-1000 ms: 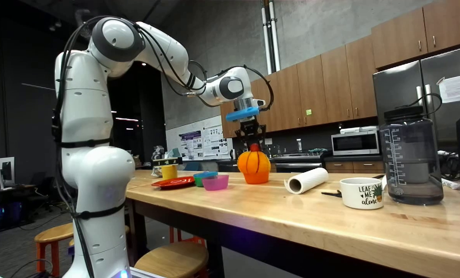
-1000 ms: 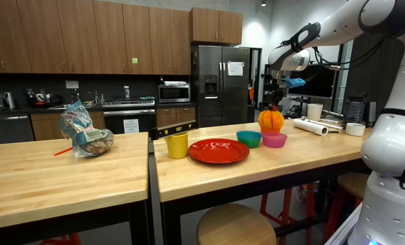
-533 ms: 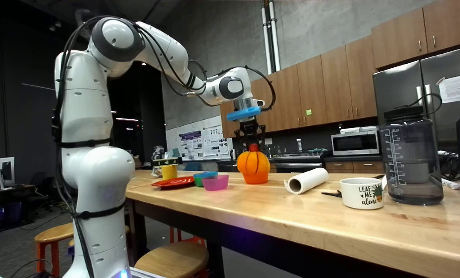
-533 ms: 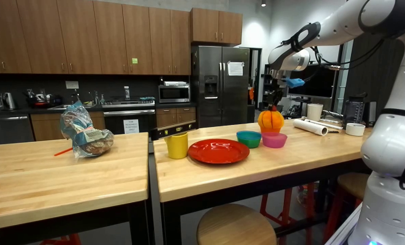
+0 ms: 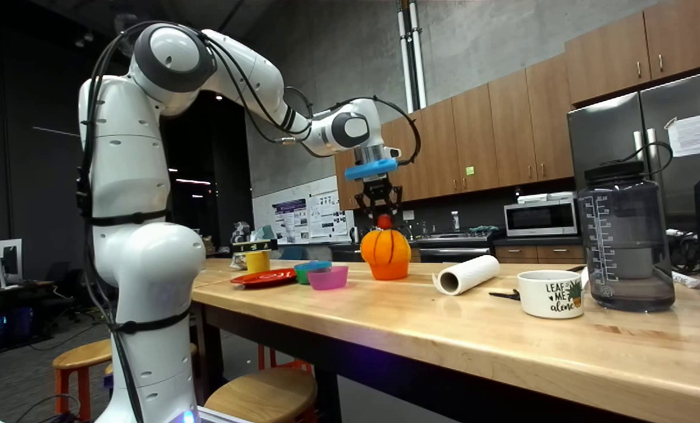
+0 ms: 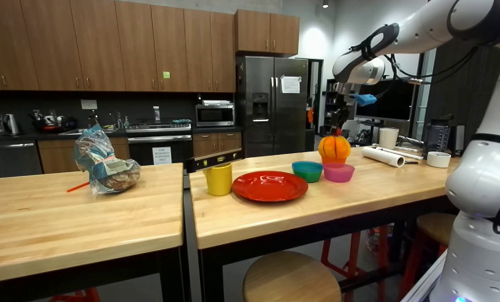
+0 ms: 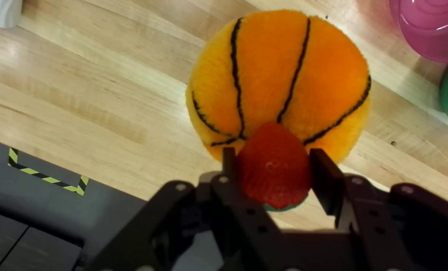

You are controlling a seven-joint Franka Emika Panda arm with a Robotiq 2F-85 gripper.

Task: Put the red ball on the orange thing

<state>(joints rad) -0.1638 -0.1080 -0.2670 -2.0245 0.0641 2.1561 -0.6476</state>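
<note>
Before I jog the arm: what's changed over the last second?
Gripper eased slightly up in both exterior views, and the red ball in its grip appears to have risen with it. No release visible. Orange thing shifted barely, if at all. Red plate, pink bowl and yellow cup stayed put.

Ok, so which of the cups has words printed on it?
The short white cup near the big water bottle: it reads "Leaf me alone" in black. The yellow cup and the taller off-white cup show no words here.

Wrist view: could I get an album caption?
Red ball held by the end effector over a fuzzy, black-lined orange thing, wooden tabletop beneath.
</note>
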